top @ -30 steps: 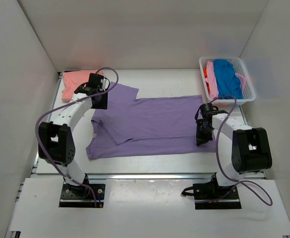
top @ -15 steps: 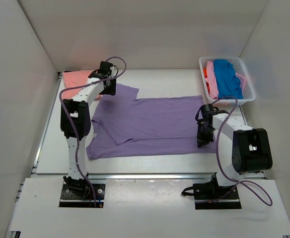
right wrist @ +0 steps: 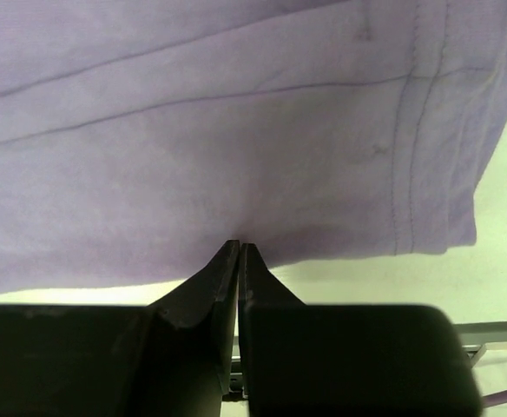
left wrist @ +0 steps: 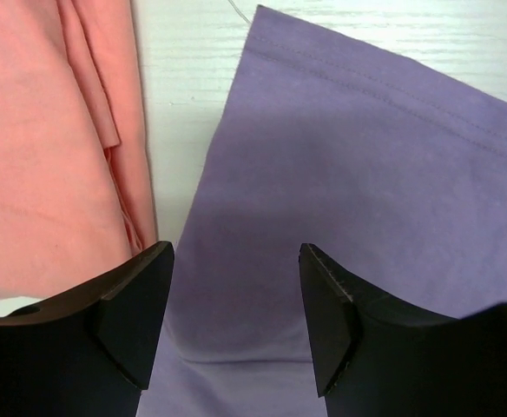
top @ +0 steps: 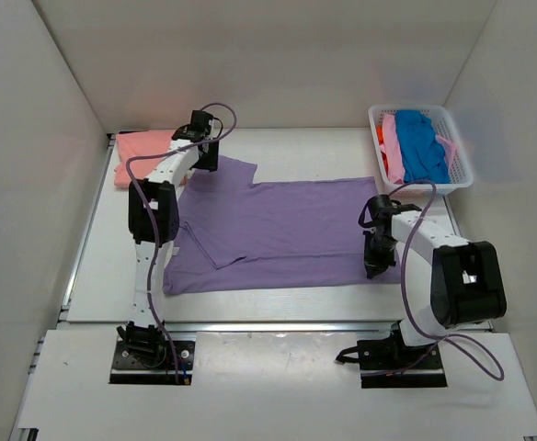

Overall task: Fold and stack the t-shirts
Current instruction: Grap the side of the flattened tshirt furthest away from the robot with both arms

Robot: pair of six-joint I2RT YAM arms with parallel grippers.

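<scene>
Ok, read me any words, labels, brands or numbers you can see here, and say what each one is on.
No readable text anywhere: the lavender t-shirt, the salmon-pink t-shirt, and the shirts in the white basket show no print, label or number in any view.

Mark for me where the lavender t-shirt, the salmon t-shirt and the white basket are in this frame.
lavender t-shirt (top: 296, 220), top external view, on the middle of its flat body.
salmon t-shirt (top: 142, 145), top external view, on its exposed top surface.
white basket (top: 414, 107), top external view, on its far rim.
</scene>
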